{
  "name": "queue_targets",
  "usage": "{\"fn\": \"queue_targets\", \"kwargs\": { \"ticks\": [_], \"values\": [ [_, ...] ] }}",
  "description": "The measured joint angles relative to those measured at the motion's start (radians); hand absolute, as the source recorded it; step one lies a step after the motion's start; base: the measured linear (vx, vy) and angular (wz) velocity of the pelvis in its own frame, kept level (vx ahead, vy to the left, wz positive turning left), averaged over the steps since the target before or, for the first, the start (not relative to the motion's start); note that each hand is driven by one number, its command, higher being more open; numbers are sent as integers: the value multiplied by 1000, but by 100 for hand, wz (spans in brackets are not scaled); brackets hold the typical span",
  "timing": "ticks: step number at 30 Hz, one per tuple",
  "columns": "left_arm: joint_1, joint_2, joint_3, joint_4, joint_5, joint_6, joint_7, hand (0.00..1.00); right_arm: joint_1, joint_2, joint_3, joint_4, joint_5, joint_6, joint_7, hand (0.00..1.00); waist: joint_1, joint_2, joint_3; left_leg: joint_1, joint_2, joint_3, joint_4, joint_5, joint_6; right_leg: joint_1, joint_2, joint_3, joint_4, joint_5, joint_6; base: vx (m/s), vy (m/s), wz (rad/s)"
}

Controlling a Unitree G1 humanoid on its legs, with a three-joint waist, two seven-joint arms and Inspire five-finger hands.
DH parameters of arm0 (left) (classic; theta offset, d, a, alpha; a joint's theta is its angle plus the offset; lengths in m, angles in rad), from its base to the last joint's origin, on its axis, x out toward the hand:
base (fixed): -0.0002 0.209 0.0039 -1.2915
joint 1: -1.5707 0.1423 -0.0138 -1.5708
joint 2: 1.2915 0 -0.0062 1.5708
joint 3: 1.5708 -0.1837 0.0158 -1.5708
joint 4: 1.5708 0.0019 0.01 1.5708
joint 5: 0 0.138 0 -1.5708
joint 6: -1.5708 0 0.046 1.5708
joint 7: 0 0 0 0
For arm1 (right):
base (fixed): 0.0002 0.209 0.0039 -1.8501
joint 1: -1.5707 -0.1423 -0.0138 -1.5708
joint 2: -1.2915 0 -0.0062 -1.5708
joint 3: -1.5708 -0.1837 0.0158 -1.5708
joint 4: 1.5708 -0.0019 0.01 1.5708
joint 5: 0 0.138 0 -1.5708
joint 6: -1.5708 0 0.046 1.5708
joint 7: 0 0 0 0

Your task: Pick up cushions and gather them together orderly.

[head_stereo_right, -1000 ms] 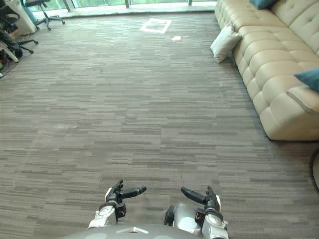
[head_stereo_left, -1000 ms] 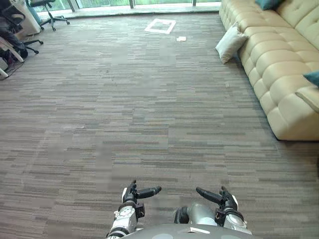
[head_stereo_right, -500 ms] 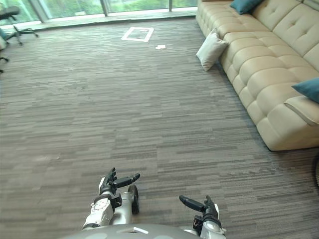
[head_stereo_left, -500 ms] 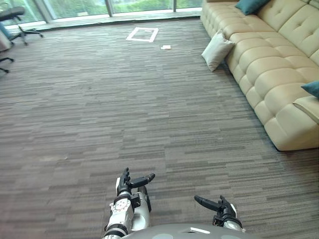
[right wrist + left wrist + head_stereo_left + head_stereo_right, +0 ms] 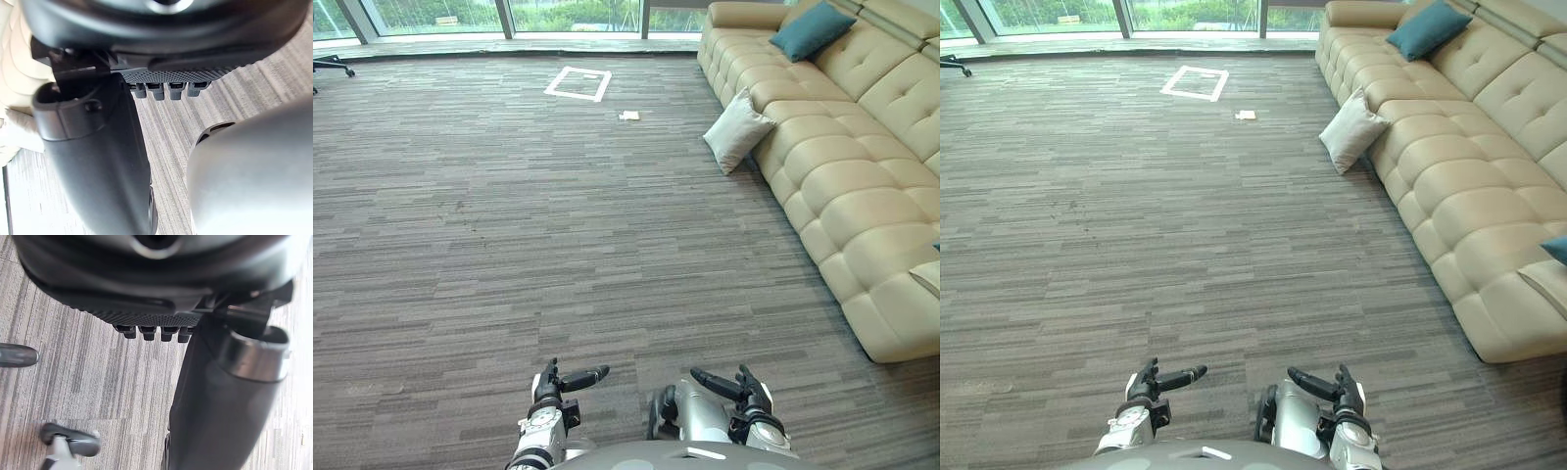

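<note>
Well, teal cushion (image 5: 811, 29) on sofa (image 5: 847, 201)

- Both eye views looked down from the head across the carpet (image 5: 509, 196) toward the sofa (image 5: 842, 147), sharing nearly everything.
- Wrist views looked along the left hand (image 5: 146, 264) and the right hand (image 5: 161, 29) from very close, facing carpet.

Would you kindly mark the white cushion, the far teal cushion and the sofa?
white cushion (image 5: 736, 130), left eye view, middle.
far teal cushion (image 5: 811, 29), left eye view, middle.
sofa (image 5: 862, 211), left eye view, seat.
</note>
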Motion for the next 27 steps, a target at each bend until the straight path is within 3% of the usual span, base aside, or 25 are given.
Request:
{"fn": "queue_targets", "kwargs": {
  "ticks": [2, 3, 4, 5, 6, 7, 8, 10, 12, 15, 16, 18, 19, 20, 22, 23, 24, 25, 26, 27],
  "values": [
    [2, -17, -3, 2, 14, -1, -9, 100, 0, -1, -3, 0, -5, 5, 1, 100, -4, 7, -4, 8, 4, -5, 49, 25, -33, 30, -9, -12, 36, -78, -9, 521, -208, 32],
    [3, -16, 2, 2, 15, -1, -10, 100, 1, -4, 1, 0, -11, 11, 3, 100, -7, 15, -8, -24, 25, -26, 150, 26, -49, 70, 3, -28, 15, -109, -9, 704, -278, 34],
    [2, -17, 5, -4, 16, 1, -10, 100, 5, -3, 4, 0, -11, 17, 3, 100, -10, 15, -8, -103, 47, -60, 343, 38, -121, 116, 14, -44, -24, -119, -6, 573, -241, 32],
    [3, -13, 8, -20, 17, 2, -13, 100, 8, -7, 8, 0, -11, 21, 3, 100, -9, 21, -5, -197, 71, -90, 550, 90, -239, 164, 35, -51, -70, -119, -7, 422, -180, 21],
    [5, -11, 13, -33, 17, 1, -13, 100, 8, -10, 12, 0, -12, 23, 2, 100, -8, 26, -3, -246, 84, -94, 668, 102, -241, 191, 50, -51, -98, -118, -8, 310, -114, -1],
    [11, -13, 48, -62, 15, -1, -11, 100, 8, -13, 25, 2, -20, 25, 0, 100, -4, 33, 3, -347, 121, -76, 898, 100, -237, 271, 82, -52, -162, -114, -13, 437, -101, -18],
    [18, -13, 65, -83, 13, -2, -7, 100, 10, -15, 47, 8, -20, 26, -1, 100, -2, 27, 5, -395, 141, -46, 976, 95, -228, 326, 98, -46, -202, -113, -16, 353, -50, -34],
    [28, -8, 90, -119, 10, -7, -2, 100, 13, -17, 90, 21, -20, 29, -1, 100, 8, 7, 8, -497, 160, 33, 970, 56, -153, 432, 110, -16, -293, -113, -22, 327, -24, -52],
    [32, -17, 91, -148, 8, -19, 0, 100, 11, -21, 100, 21, -19, 31, 0, 100, 30, 10, 10, -565, 168, 101, 753, 15, -80, 506, 108, 36, -364, -102, -2, 419, 48, -75],
    [26, -16, 92, -160, 7, -29, 2, 100, 9, -15, 100, 22, -19, 33, -6, 100, 50, 11, 14, -623, 157, 95, 463, 28, -61, 577, 98, 81, -428, -100, 20, 485, 149, -56],
    [17, -15, 92, -161, 7, -29, 5, 100, 11, -9, 100, 23, -19, 32, -9, 100, 54, 3, 18, -642, 144, 83, 302, 69, -58, 612, 80, 100, -448, -123, 56, 397, 168, -47],
    [15, -11, 91, -158, 6, -28, 12, 100, 18, -8, 101, 23, -19, 32, -18, 100, 55, 5, 15, -655, 139, 90, 202, 103, -43, 659, 62, 130, -461, -169, 98, 492, 247, -48],
    [15, -11, 89, -158, 6, -28, 13, 100, 21, -8, 101, 23, -19, 32, -21, 100, 57, 6, 14, -655, 138, 93, 200, 121, -28, 676, 55, 142, -462, -186, 108, 626, 342, -52],
    [9, -4, 88, -158, 6, -26, 11, 100, 21, 2, 100, 31, -19, 32, -22, 100, 65, -4, 8, -659, 126, 99, 241, 189, -10, 695, 31, 165, -460, -204, 117, 658, 366, -44],
    [8, 19, 87, -148, 7, -19, 11, 100, 42, 27, 99, 43, -20, 34, -20, 100, 62, -54, -28, -677, 77, 108, 319, 235, 15, 673, -38, 210, -384, -194, 135, 780, 443, -28],
    [5, 36, 85, -143, 7, -18, 11, 100, 52, 49, 91, 48, -15, 40, -20, 100, 62, -93, -43, -668, 35, 128, 358, 180, 24, 622, -91, 231, -249, -172, 162, 894, 518, -2],
    [-4, 43, 80, -124, 7, -18, 12, 100, 50, 57, 80, 46, -18, 41, -19, 100, 60, -104, -45, -638, 5, 139, 374, 129, 40, 551, -120, 264, -57, -98, 176, 633, 361, 6],
    [-7, 44, 79, -114, 7, -16, 13, 100, 51, 53, 79, 45, -21, 41, -13, 100, 59, -105, -45, -619, -7, 140, 372, 109, 47, 511, -129, 278, 36, -38, 175, 630, 361, 7],
    [-12, 46, 79, -92, 6, -7, 18, 100, 44, 38, 80, 37, -29, 37, -3, 100, 53, -101, -38, -548, -33, 143, 347, 68, 59, 393, -143, 304, 288, 69, 198, 477, 263, 2],
    [-12, 46, 77, -77, 4, -2, 24, 100, 44, 27, 80, 32, -30, 29, -1, 100, 53, -94, -33, -489, -44, 143, 319, 51, 59, 335, -147, 297, 397, 61, 190, 803, 384, -7]
  ]
}}
